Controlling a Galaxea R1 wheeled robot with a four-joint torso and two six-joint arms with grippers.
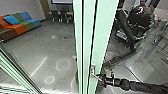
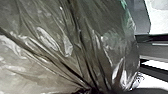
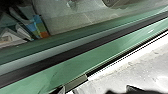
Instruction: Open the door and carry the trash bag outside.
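One thin trash bag [image 2: 57, 57], near the left wrist, with folds drawn tight into the left end effector [image 2: 92, 90] and seemingly held there. Likely soft, slippery, easy to tear; best taken by the bunched neck, hard to judge for weight. Farther out, at the handle [image 1: 93, 72] of the door [image 1: 100, 42], right end effector [image 1: 102, 79]: cannot tell whether wide or narrow. Well beyond, a colourful sofa [image 1: 23, 21].

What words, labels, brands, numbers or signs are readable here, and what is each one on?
None: I can't read a single word, brand, number or sign.
Trash bag: folds and shine, no print I can make out.
Green-tinted door frame and its handle: no legible mark.
Pale panel across the room: too blurred to tell whether anything is written there.
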